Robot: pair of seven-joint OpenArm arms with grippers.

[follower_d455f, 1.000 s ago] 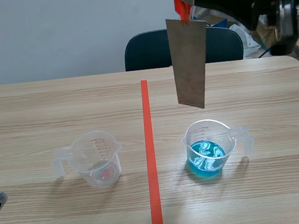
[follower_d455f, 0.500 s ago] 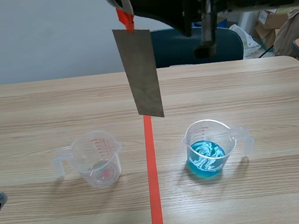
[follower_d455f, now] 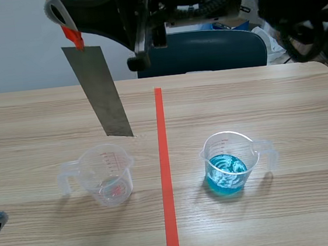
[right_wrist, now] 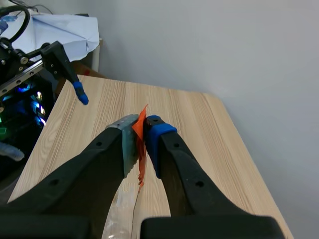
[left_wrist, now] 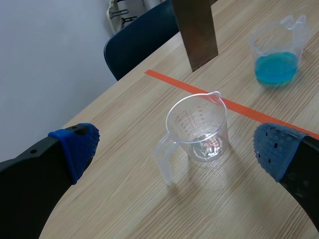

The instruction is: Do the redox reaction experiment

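chair (follower_d455f: pixel 203 51) dk blue | behind table (follower_d455f: pixel 314 213) far edge, mid-right

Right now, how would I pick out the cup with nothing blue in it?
Find the orange-red tape line running down the table. A clear measuring cup stands on each side; yours, the empty cup, is on the robot's left. Its neighbour, the blue cup, holds blue liquid; this one looks empty, with red markings.

A light wood-grain table (follower_d455f: pixel 279 105) fills the scene view, an orange-red tape line (follower_d455f: pixel 166 175) running down its middle from 12 o'clock to 6 o'clock. A dark blue chair (follower_d455f: pixel 215 50) stands at the far edge, near 1 o'clock, before a plain pale grey wall (follower_d455f: pixel 10 51). White clutter (follower_d455f: pixel 262 35) shows at 2 o'clock. Soft, even light casts faint shadows.
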